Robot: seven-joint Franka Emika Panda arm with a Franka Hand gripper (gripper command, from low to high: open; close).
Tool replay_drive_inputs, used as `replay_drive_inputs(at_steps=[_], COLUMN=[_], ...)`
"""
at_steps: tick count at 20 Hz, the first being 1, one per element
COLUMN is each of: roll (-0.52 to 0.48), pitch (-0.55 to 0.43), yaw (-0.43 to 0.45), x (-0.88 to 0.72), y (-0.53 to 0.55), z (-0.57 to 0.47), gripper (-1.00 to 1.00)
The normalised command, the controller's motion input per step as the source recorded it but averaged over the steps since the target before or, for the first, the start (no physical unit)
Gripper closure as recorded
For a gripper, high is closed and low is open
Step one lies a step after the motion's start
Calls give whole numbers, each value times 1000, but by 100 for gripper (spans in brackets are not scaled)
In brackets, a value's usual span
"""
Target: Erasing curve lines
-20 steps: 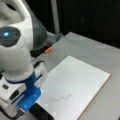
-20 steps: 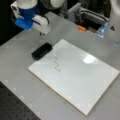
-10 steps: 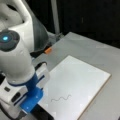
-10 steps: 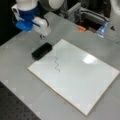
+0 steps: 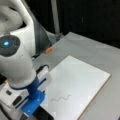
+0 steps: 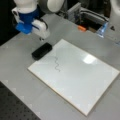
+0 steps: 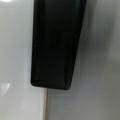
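A grey bench [image 6: 15, 65] carries a flat white rectangular board [image 6: 82, 82] with the thin dark wavy curve lines [image 6: 57, 64] still on it near a black rectangular eraser block [image 6: 41, 50]. The blue-and-white gripper [image 6: 40, 37] hovers just above that block; its jaws are released.

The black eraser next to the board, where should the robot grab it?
Probably from straight above, pinching the two long sides near the middle. The black eraser is a long, narrow block lying flat on the grey table at the whiteboard's edge. The gripper hangs just above it. The curve lines are unerased.
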Motion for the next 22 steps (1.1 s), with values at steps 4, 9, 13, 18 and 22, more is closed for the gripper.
replay_drive_inputs(at_steps=[4, 9, 13, 18, 22], roll=[23, 43, 51, 66, 76], pitch=[-32, -28, -25, -54, -57], yaw=[-166, -163, -132, -140, -142], x=[94, 81, 64, 70, 90], y=[-41, 1, 44, 82, 92], z=[-79, -99, -99, -108, -134], gripper=[-100, -100, -100, -100, -100])
